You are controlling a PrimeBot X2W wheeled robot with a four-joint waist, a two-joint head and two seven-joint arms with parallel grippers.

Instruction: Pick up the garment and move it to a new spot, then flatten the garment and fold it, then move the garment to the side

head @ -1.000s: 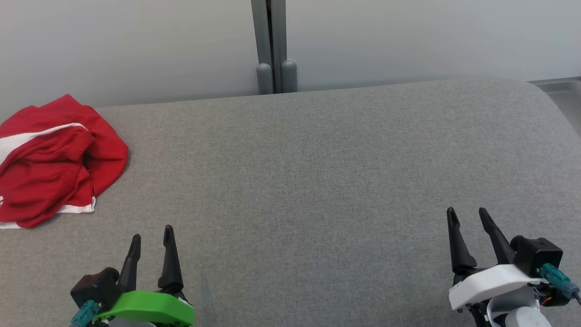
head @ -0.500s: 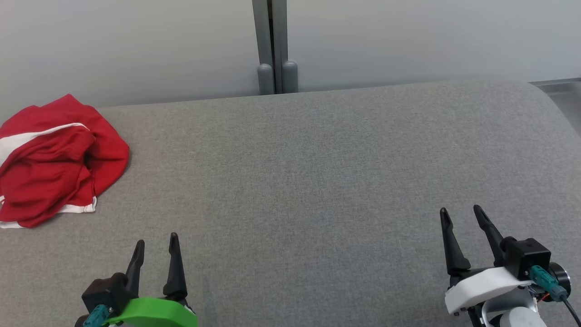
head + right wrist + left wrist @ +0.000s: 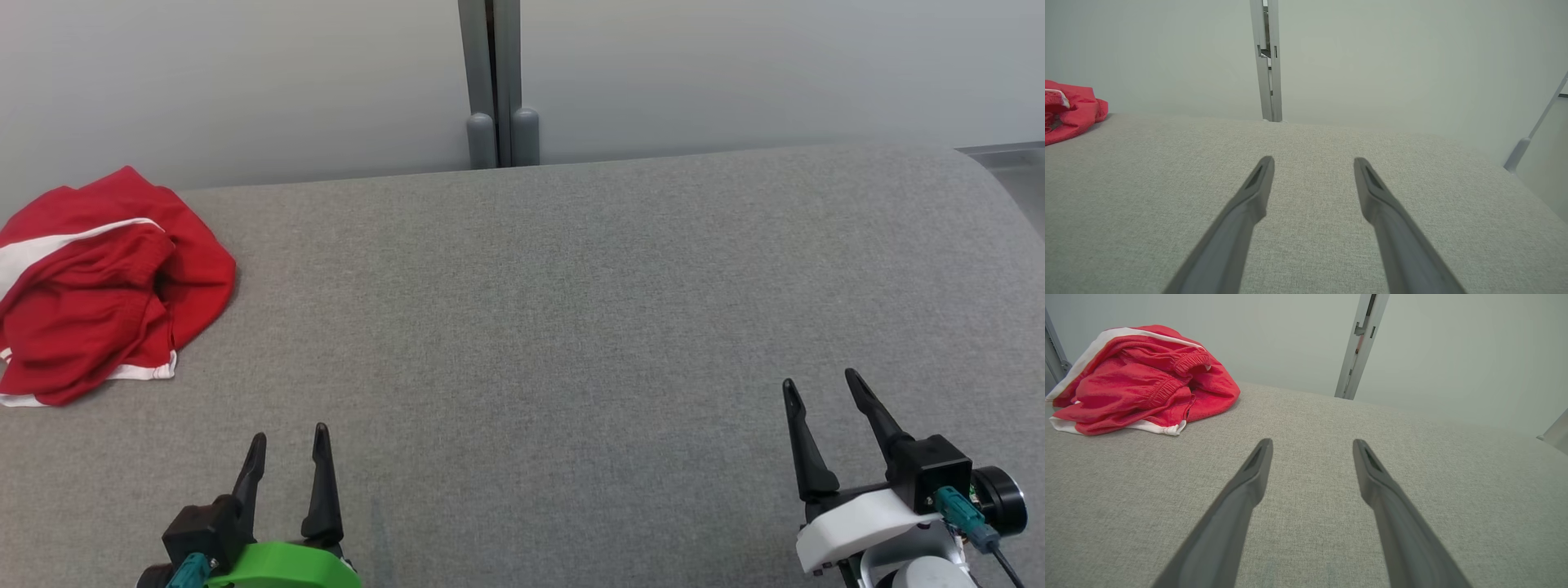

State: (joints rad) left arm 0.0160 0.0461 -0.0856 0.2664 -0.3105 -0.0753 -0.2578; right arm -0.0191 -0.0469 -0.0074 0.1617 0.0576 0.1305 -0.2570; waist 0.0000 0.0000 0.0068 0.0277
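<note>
While the garment (image 3: 106, 286) lies as a crumpled red heap, edged in white, at the far left corner of the grey padded surface (image 3: 555, 310), nothing of the task looks done yet: it is bunched on itself, neither spread nor folded, and no finger touches it. The left gripper (image 3: 290, 433) hangs low over the near edge towards the left, its two dark fingers apart and holding nothing. The right gripper (image 3: 820, 379) sits by the near edge towards the right, its fingers likewise apart and empty. The heap is well apart from both, though much nearer the left one, and in the left wrist view it lies ahead and off to the left of the fingers. So every step appears to be left: reaching the heap and lifting it, carrying it to a fresh spot, for which the broad middle of the surface seems to offer room, then spreading it flat, folding it, and shifting it aside
</note>
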